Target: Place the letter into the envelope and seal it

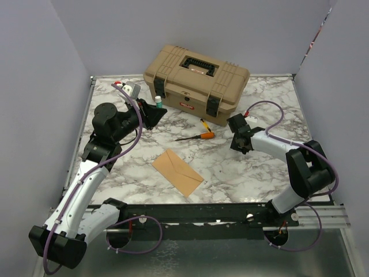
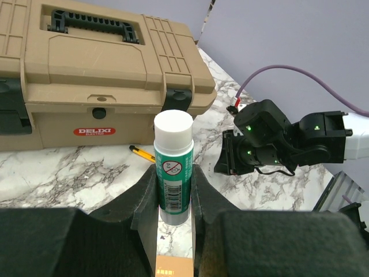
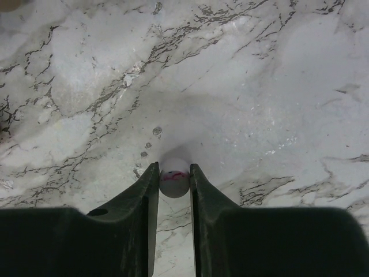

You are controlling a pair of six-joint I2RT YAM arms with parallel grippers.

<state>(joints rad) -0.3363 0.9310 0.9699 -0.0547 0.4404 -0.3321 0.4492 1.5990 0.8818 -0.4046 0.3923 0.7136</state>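
Two grips, both w/ slip risk; envelope lies loose mid-table.
Left gripper is closed partway on a white-topped, green-labelled glue stick, gripped low on its body, near the tan plastic toolbox. Right gripper has jaws standing narrow around a small round whitish object with a reddish mark on the marbled white table; both pads seem to touch it. Risks: the round obj may squirt out of the pinch; the stick may tilt under pressing load; the flat brown kraft envelope, table centre & apart from both grippers, is pinned by nothing, so a glue stroke could drag it. Unclear: what the round obj is; whether the flap is glued; the pale letter isn't seen separately, prob. inside, can't confirm.
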